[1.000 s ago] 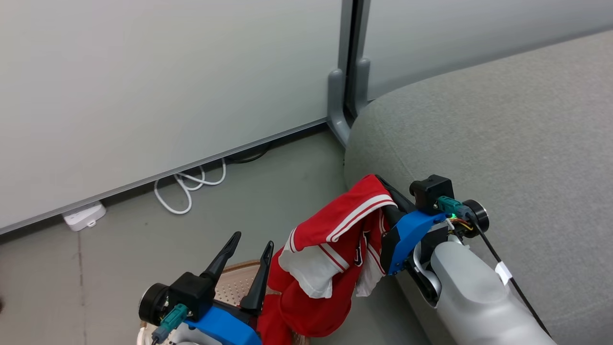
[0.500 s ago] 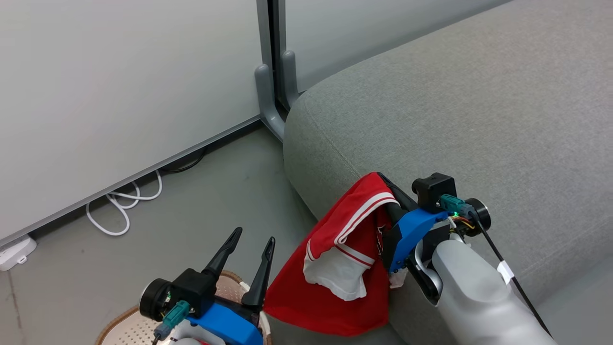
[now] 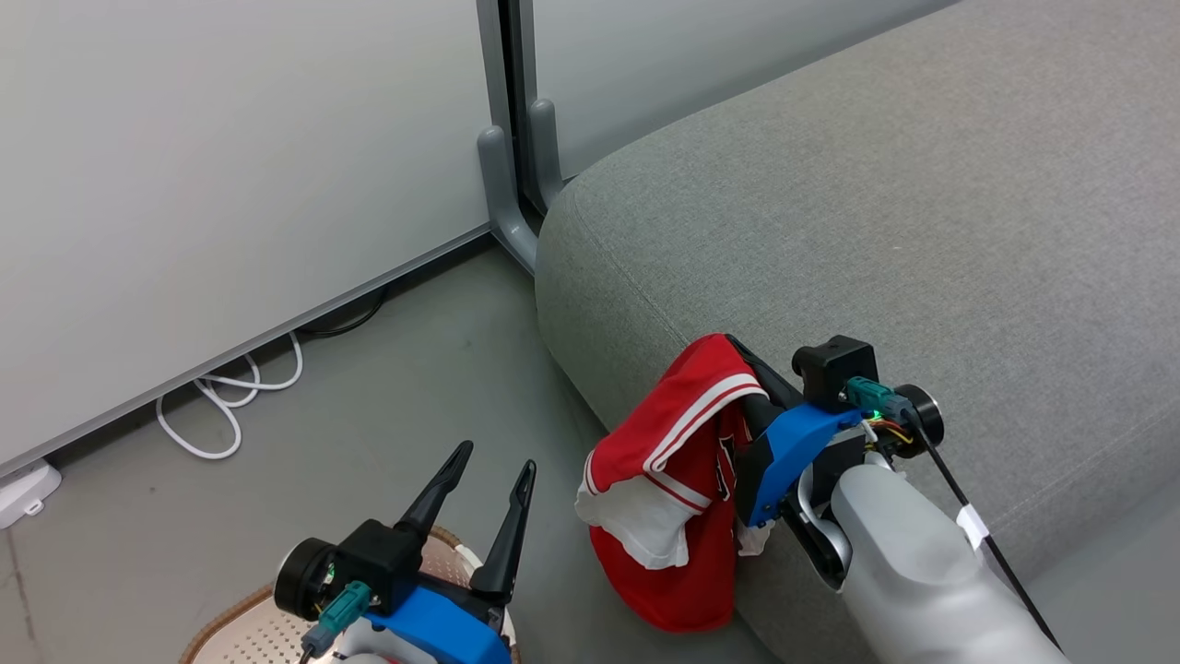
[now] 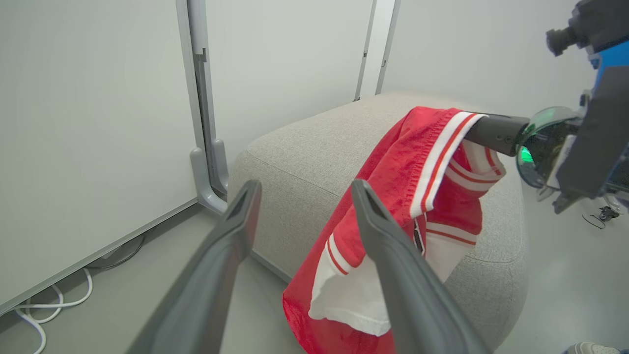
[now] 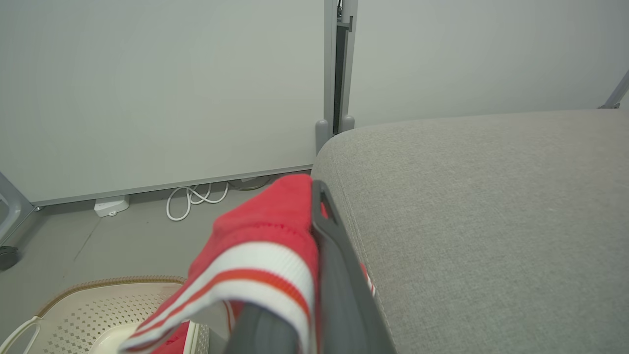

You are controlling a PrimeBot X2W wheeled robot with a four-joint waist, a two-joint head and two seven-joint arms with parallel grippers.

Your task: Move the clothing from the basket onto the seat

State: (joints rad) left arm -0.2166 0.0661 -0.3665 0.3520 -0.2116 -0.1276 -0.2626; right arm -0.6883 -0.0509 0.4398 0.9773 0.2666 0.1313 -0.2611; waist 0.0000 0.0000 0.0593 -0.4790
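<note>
A red garment of the clothing (image 3: 673, 461) with white striped trim hangs from my right gripper (image 3: 737, 350), which is shut on its waistband at the seat's near edge. The garment (image 4: 408, 196) droops in front of the seat's side, its white lining showing. The large grey seat (image 3: 876, 231) spreads to the right. My left gripper (image 3: 496, 458) stands open and holds nothing, above the basket (image 3: 240, 627), whose brown rim and perforated floor peek in at the bottom left. In the right wrist view the striped band (image 5: 265, 246) lies over my fingers (image 5: 334, 255), with the basket (image 5: 98, 285) below.
Pale wall panels meet at a grey post with a curved foot (image 3: 502, 184) just behind the seat's corner. A white cable (image 3: 230, 406) loops along the skirting and a white adapter (image 3: 18, 489) lies on the grey floor. A shoe tip (image 4: 589, 349) shows at the floor.
The head view has swung toward the seat, so wall, post and cable slid left. The garment's hanging part has drawn in under the right gripper, clear of the basket. Both grippers keep their states.
</note>
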